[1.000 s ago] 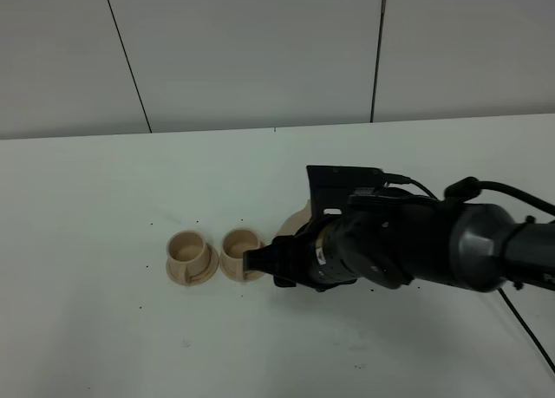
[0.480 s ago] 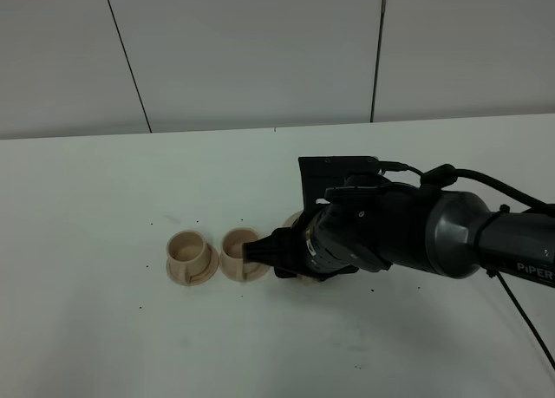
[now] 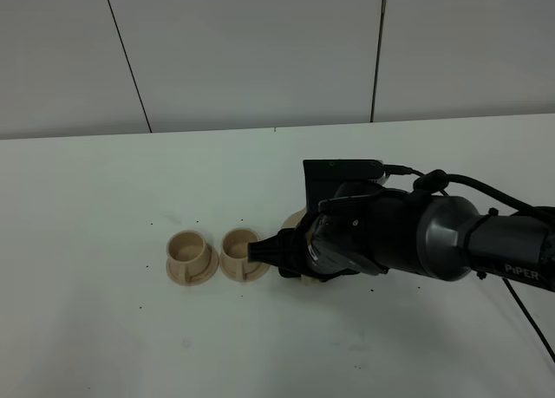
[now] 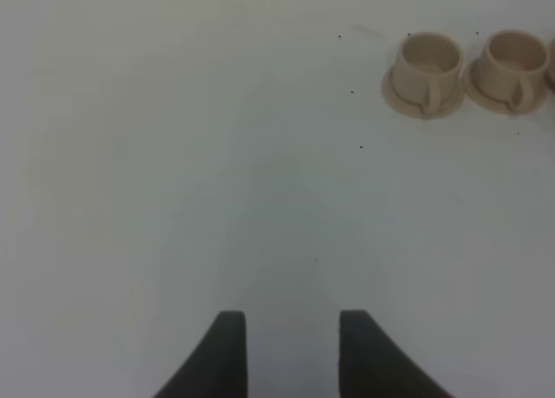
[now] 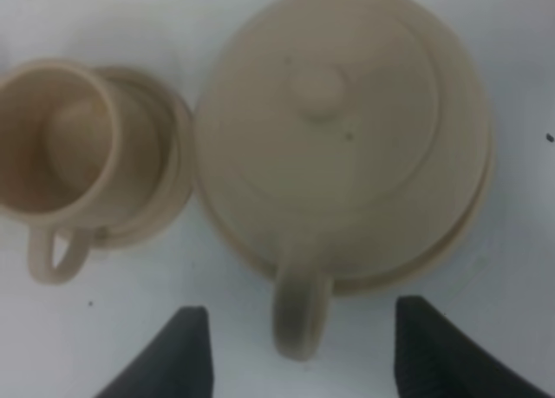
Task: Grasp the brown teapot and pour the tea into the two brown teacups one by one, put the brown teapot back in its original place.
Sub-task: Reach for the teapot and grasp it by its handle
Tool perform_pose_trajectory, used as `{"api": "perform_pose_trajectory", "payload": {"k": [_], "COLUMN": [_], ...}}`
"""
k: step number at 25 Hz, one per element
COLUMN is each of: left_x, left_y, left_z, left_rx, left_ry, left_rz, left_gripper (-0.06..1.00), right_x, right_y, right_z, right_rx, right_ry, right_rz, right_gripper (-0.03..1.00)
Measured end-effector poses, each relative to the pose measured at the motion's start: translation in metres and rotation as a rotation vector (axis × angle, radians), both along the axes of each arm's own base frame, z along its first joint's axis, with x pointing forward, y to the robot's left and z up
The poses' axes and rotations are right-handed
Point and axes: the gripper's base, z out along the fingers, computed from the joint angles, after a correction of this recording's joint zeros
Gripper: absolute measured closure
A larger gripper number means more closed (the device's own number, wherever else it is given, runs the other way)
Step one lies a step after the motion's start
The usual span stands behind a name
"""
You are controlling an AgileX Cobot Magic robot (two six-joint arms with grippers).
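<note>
Beige-tan ceramic, the brown teapot [image 5: 364, 155] sits lid-up on the wide saucer [image 5: 473, 229], whose rim shows under the far side of the body. The lid knob [image 5: 319, 90] is at the top centre. The loop handle [image 5: 302, 316] points toward the right gripper [image 5: 303, 355].

State of the right gripper: the jaws stand wide apart, one dark finger [image 5: 186, 350] on each side of the handle. Neither finger touches the handle, and nothing is held.

In the exterior high view the right arm [image 3: 416, 238] covers most of the teapot, so only a thin beige edge shows beside the wrist.

Just beside the teapot stands the nearer teacup [image 3: 241, 244] on its small saucer [image 5: 169, 177]. That saucer lies close against the wide saucer; whether they touch cannot be told. The farther teacup [image 3: 188, 249] stands on its own saucer next to the first. Both cups are upright in a row with the teapot, and their contents cannot be made out.

State of the left gripper [image 4: 290, 355]: the jaws are parted with nothing between them. It hangs over bare white table [image 3: 104, 181], well apart from the cups.

Grey wall panels [image 3: 260, 51] stand behind the table.
</note>
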Motion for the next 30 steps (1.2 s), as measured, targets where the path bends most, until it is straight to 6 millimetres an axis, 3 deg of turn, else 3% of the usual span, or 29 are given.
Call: {"api": "perform_pose_trajectory", "payload": {"k": [12,30], "left_x": [0.000,0.000], "left_y": [0.000,0.000], "left_z": [0.000,0.000], "left_rx": [0.000,0.000], "left_ry": [0.000,0.000], "left_rz": [0.000,0.000], "left_gripper": [0.62,0.62], "right_x": [0.003,0.008], "right_y": [0.004,0.003], "right_z": [-0.019,-0.017], "right_rx": [-0.002,-0.016], "right_ry": [0.013,-0.043], "right_rz": [0.014,0.009], "right_gripper": [0.51,0.53]}}
